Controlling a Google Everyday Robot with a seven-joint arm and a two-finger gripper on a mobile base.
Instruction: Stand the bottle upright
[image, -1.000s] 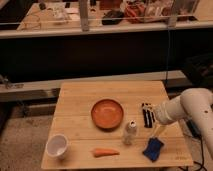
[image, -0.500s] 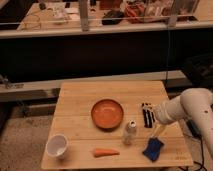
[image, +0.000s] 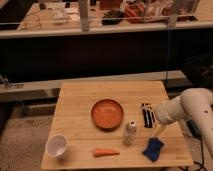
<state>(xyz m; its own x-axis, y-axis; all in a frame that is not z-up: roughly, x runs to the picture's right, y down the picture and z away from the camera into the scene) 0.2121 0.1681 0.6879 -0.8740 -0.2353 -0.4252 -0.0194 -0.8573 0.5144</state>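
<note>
The small pale translucent bottle (image: 130, 132) stands upright on the wooden table (image: 80, 100), just below and right of the orange bowl (image: 107, 113). My gripper (image: 147, 116), with dark fingers, hovers over the table to the right of the bottle, a short way apart from it and holding nothing. The white arm (image: 187, 107) reaches in from the right edge.
A white round cup (image: 57, 146) sits at the front left. A carrot (image: 105, 152) lies near the front edge. A blue cloth-like object (image: 153, 149) lies at the front right, below the gripper. A dark counter and railing stand behind the table.
</note>
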